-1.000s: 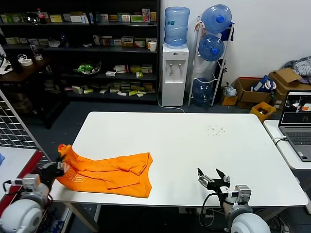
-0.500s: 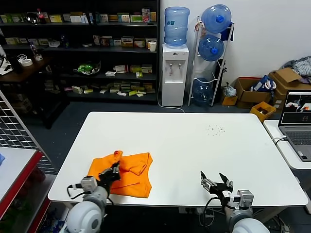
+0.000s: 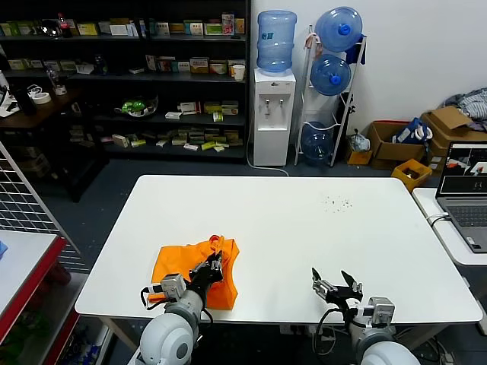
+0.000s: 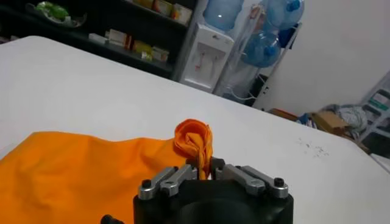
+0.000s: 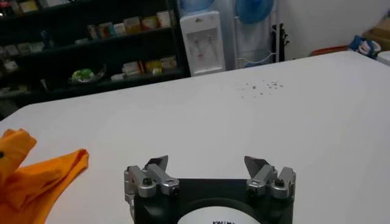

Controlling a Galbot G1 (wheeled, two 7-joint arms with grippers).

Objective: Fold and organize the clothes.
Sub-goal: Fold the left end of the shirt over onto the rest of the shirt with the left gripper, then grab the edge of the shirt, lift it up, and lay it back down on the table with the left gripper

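The orange T-shirt [image 3: 179, 266] lies bunched in a compact folded heap near the front left of the white table [image 3: 304, 220]. My left gripper [image 3: 214, 266] sits at the heap's right end, shut on a gathered bunch of the shirt's fabric that stands up between its fingertips. In the left wrist view that gripper [image 4: 204, 165] pinches the orange bunch, and the rest of the T-shirt [image 4: 79, 170] spreads flat beside it. My right gripper [image 3: 335, 283] waits open near the front edge, right of centre. In the right wrist view the gripper [image 5: 207, 163] is empty, with the T-shirt [image 5: 36, 176] at the left edge.
A laptop [image 3: 468, 190] stands on a side table at the right. Beyond the table are a water dispenser [image 3: 272, 114], a rack of blue bottles [image 3: 335, 68] and dark shelves [image 3: 122, 84]. A red-edged rack [image 3: 30, 266] stands at the left.
My left gripper has swept rightwards along the table's front with the shirt's end, folding the spread shirt over into a smaller heap. The right gripper has barely moved.
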